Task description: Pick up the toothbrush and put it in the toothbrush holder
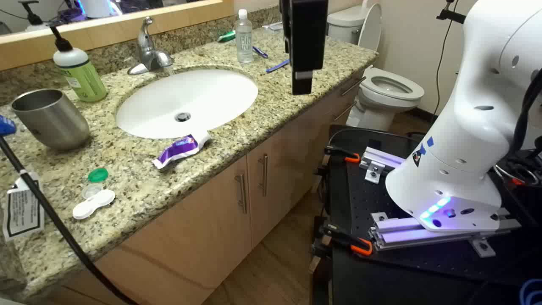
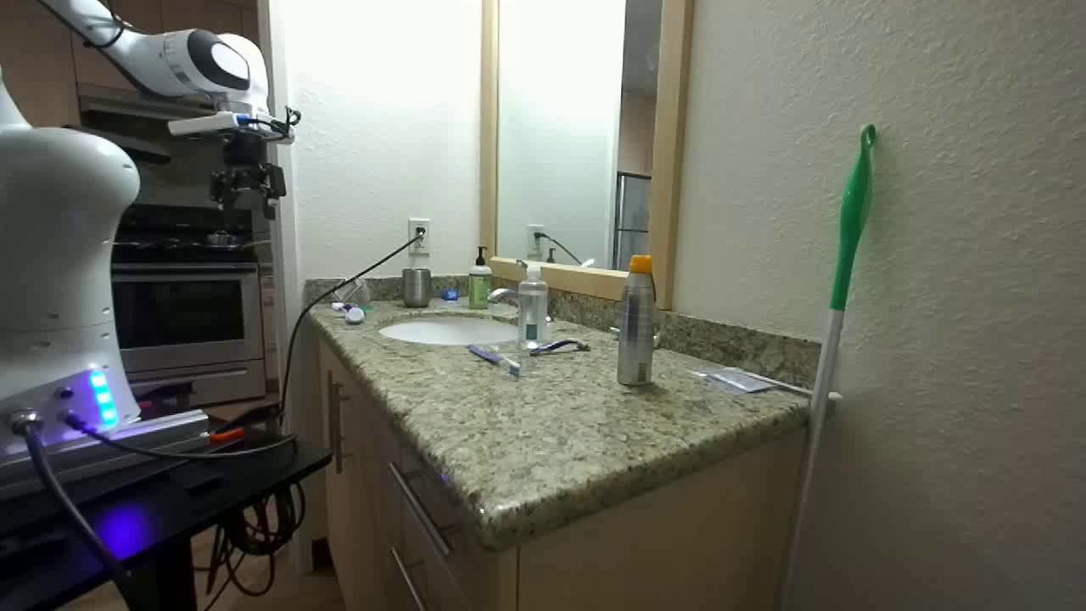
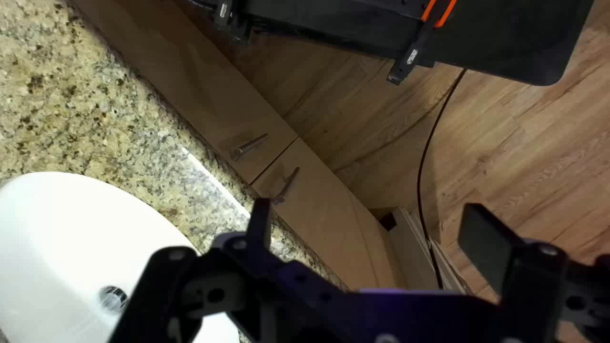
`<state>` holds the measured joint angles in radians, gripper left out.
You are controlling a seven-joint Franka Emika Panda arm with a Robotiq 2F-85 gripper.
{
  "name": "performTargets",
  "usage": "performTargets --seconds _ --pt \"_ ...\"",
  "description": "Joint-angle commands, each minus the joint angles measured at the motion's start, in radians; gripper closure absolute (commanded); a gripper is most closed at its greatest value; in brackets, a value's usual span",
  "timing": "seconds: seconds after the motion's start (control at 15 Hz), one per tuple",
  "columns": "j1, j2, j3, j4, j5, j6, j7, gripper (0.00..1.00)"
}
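The toothbrush (image 1: 277, 66) is slim and blue and lies on the counter near the clear bottle. In an exterior view its pale bristled end shows on the toothbrush (image 2: 495, 360). The toothbrush holder, a grey metal cup (image 1: 53, 120), stands upright at the far end of the counter, past the sink, and also shows as a small cup (image 2: 417, 288). My gripper (image 3: 371, 233) is open with nothing between its fingers, high above the counter's front edge beside the sink. It also shows in both exterior views, as a gripper (image 1: 302, 84) and a raised gripper (image 2: 249, 199). The wrist view shows neither toothbrush nor cup.
A sink (image 1: 250, 91) separates cup and toothbrush. A clear bottle (image 1: 244, 40), a dark razor-like item (image 2: 558, 346) and a spray can (image 2: 636, 331) stand or lie nearby. A soap bottle (image 1: 82, 76), toothpaste tube (image 1: 180, 150), lens case (image 1: 94, 204) and black cable (image 1: 46, 205) are also there.
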<state>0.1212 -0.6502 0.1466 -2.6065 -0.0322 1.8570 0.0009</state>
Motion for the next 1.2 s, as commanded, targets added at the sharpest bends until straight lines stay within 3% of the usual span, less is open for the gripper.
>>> performTargets --seconds 0.0,0.13,0.33,0.8,0.87,1.07,1.13 --pt "0.008 0.001 -0.007 0.002 -0.004 -0.002 0.004 0.00" --pt "-0.062 0.089 -0.039 0.016 -0.006 0.027 0.083 0.00" --pt "-0.166 0.126 -0.145 -0.015 -0.064 0.088 0.090 0.00" --pt "-0.445 0.209 -0.451 0.000 -0.117 0.138 0.037 0.00" --pt "-0.400 0.184 -0.392 -0.007 -0.111 0.128 0.058 0.00" --pt "-0.421 0.185 -0.412 -0.006 -0.110 0.128 0.032 0.00" --pt "-0.427 0.240 -0.382 0.027 -0.113 0.126 0.123 0.00"
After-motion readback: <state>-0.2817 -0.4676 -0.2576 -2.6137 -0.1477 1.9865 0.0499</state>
